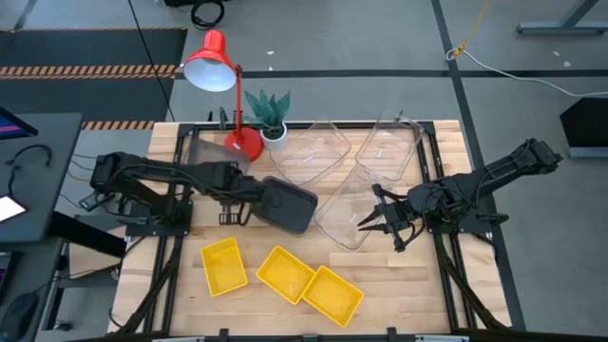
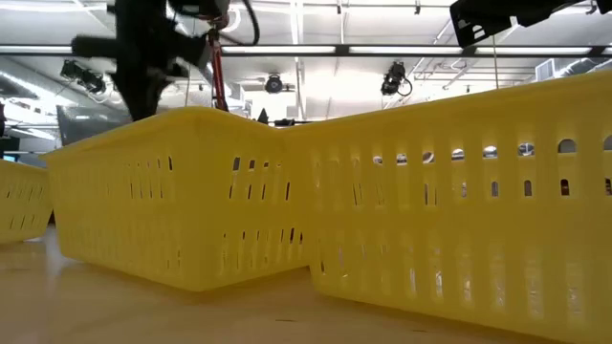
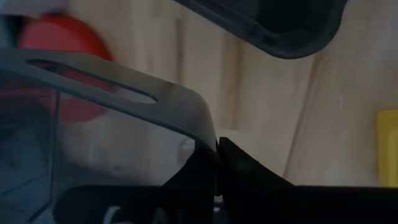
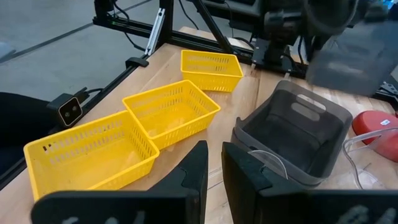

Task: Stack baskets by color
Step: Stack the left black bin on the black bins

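My left gripper [image 3: 216, 180] is shut on a dark grey basket [image 4: 351, 53], held up near the red lamp's base. A second dark grey basket [image 1: 290, 204] stands on its bottom at the table's middle, just beyond that gripper [image 1: 249, 185]. Three yellow baskets [image 1: 224, 264] [image 1: 285, 273] [image 1: 332, 294] sit in a row along the near edge. Three clear baskets [image 1: 313, 152] [image 1: 389, 152] [image 1: 347, 214] lie at the far right and middle. My right gripper [image 4: 211, 168] hovers shut by the nearest clear basket, holding nothing. My left gripper pinches the grey basket's rim to the side of its handle slot, at a rounded corner. The wall runs between the two fingers, one inside the basket and one [image 3: 255, 177] outside. The fingers come steeply from above. The basket is lifted clear of the table.
A red desk lamp [image 1: 214, 62] with its round base [image 1: 245, 142] and a small potted plant [image 1: 269, 112] stand at the far left-centre. The low view is filled by yellow baskets [image 2: 382, 201]. Bare wood shows at the near right corner.
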{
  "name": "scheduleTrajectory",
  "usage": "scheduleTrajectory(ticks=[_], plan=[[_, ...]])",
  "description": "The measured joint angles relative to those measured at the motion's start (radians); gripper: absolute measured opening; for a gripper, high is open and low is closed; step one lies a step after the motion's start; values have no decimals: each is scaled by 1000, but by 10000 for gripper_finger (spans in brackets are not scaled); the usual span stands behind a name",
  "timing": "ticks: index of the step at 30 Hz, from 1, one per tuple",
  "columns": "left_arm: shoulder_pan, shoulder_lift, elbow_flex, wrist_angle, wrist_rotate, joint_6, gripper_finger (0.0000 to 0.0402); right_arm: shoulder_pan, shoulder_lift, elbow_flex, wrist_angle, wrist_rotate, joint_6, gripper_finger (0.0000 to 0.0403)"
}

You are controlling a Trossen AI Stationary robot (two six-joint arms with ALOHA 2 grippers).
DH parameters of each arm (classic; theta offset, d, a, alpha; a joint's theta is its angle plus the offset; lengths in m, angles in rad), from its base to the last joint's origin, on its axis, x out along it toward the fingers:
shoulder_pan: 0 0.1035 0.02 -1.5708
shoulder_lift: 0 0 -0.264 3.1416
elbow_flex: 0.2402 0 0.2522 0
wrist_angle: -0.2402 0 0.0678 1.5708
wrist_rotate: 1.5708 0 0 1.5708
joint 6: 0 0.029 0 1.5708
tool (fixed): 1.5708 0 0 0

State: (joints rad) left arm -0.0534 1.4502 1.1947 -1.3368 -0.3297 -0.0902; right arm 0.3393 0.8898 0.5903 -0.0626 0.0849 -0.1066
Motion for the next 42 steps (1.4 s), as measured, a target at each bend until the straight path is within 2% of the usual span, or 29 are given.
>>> scheduleTrajectory(ticks=[3,6,17,20,30,36,42], plan=[[-23,0,74,-59,-44,-8,9,0,0,0,-1,0,7,51],[-52,-1,130,-46,-39,-10,10,0,0,0,-5,0,11,51],[-148,28,169,209,77,-22,10,1,0,0,2,0,20,51],[-164,80,211,248,91,1,8,1,0,0,2,0,11,51],[-177,316,593,135,61,81,8,1,0,0,1,9,6,52],[-196,428,667,184,108,103,8,1,0,0,-5,10,6,52],[-204,435,673,279,176,77,10,1,0,0,-9,2,11,52]])
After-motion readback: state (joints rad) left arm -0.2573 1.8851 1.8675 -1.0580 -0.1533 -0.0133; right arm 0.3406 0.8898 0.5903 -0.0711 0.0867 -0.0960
